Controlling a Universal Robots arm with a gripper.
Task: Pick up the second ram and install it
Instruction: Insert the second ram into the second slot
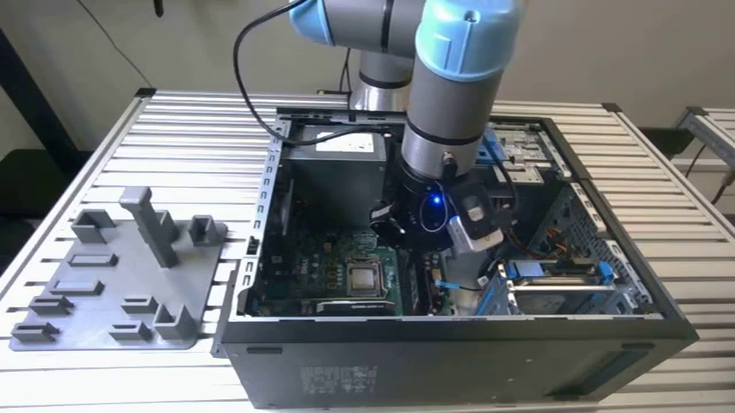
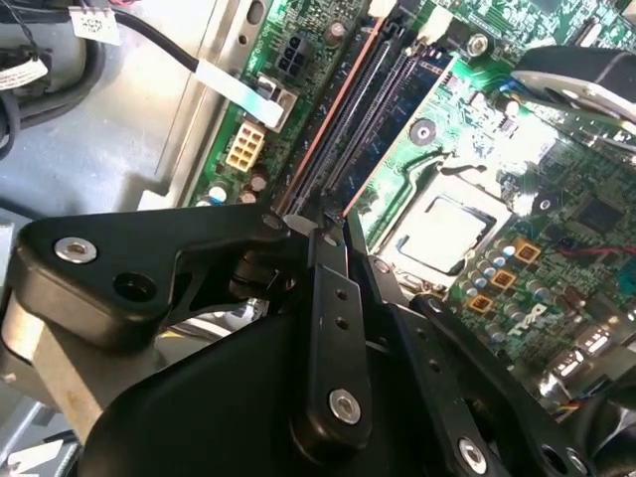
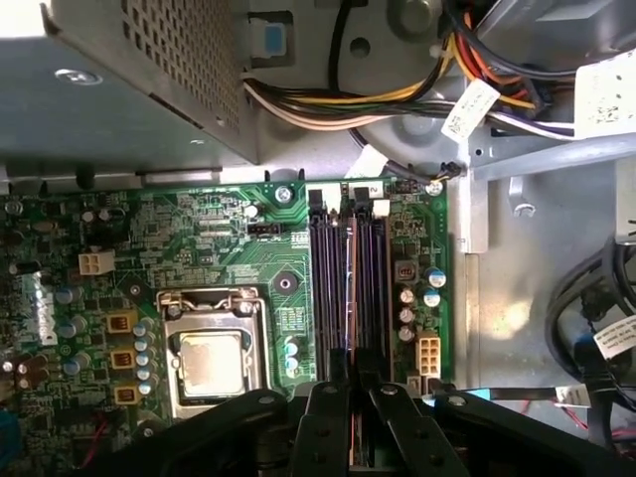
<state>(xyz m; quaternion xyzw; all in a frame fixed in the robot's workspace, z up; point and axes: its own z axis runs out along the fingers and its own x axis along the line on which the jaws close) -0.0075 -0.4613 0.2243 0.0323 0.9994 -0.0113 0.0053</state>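
My black gripper (image 3: 350, 390) was clamped on the thin dark second ram (image 3: 350, 328), edge-on over the long memory slots (image 3: 370, 288). Seating looked unfinished. Beyond lay the square silver processor chip (image 3: 211, 363).

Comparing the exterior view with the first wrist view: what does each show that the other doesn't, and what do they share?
Exterior view alone: the grey holder tray on the slatted table, the whole computer case and the arm reaching down into it. First wrist view alone: the memory slots seen close, the perforated metal box, the bundled cables, and the gripper poised over the slots' near end. Both share the green motherboard with the silver processor chip.
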